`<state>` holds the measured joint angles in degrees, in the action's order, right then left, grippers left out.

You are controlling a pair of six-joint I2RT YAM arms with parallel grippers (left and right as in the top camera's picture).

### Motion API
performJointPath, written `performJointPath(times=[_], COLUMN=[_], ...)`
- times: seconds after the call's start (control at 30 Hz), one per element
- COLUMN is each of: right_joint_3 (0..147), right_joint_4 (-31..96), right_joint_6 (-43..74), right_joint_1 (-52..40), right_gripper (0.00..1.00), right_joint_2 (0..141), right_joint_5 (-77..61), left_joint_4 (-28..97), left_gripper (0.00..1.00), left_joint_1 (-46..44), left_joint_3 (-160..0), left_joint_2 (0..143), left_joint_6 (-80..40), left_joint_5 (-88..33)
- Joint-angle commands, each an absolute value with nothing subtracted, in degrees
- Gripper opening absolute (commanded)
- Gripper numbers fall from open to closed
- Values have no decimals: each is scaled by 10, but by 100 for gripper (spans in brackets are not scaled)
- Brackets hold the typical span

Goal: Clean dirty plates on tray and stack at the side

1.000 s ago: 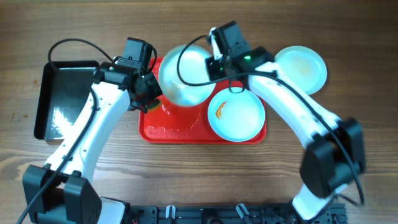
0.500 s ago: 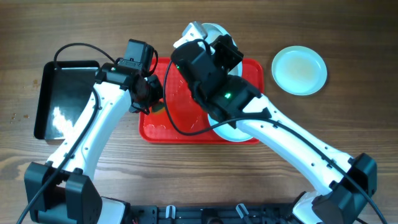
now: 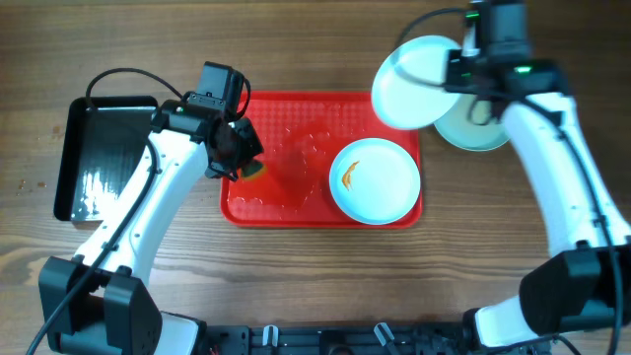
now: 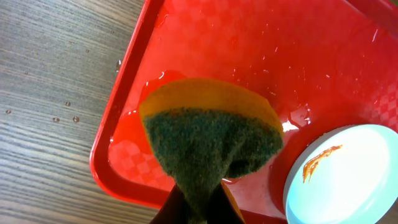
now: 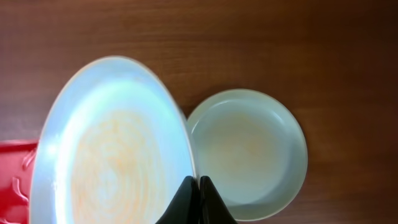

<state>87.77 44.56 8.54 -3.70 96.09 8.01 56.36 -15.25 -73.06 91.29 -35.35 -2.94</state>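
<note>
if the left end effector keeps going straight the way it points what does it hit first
Most likely the wet floor of the red tray near its left edge, the held sponge touching first. The smeared plate sits off to the side. Depth is unclear.

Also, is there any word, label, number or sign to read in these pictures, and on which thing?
None. No text shows on the held plate, the other plates, the red tray, the sponge, the black tray or the arms.
</note>
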Motion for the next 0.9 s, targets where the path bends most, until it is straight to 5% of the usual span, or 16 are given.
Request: performJointPath(times=[0.0, 0.2, 0.27, 0.37, 0.47, 0.6, 0.7, 0.87], right_joint_3=[845, 772, 772, 773, 773, 763, 725, 630], right_joint_4=[437, 367, 378, 409, 531, 647, 658, 594], right_joint_6=[122, 152, 152, 140, 119, 157, 295, 368], right_joint_1=[84, 179, 178, 172, 117, -4, -88, -148], right_gripper=[5, 4, 22, 31, 45, 60, 61, 66], right_joint_2=[955, 1009, 1025, 1018, 994, 989, 989, 989], right_joint_5=[-43, -35, -46, -166, -264, -171, -34, -55], left_joint_4=[555, 547, 547, 547, 547, 544, 547, 548], left_gripper=[4, 4, 4, 4, 4, 4, 4, 4], left_joint_1=[-152, -152, -152, -152, -152, -152, -152, -152], left_joint_3=[-727, -727, -727, -727, -727, -727, -727, -727], left_joint_2=[919, 919, 919, 919, 919, 919, 919, 919], left_joint_6=[-365, -365, -365, -365, -365, -365, -365, -365], left_joint_5=[-32, -32, -32, -32, -32, -32, -32, -32])
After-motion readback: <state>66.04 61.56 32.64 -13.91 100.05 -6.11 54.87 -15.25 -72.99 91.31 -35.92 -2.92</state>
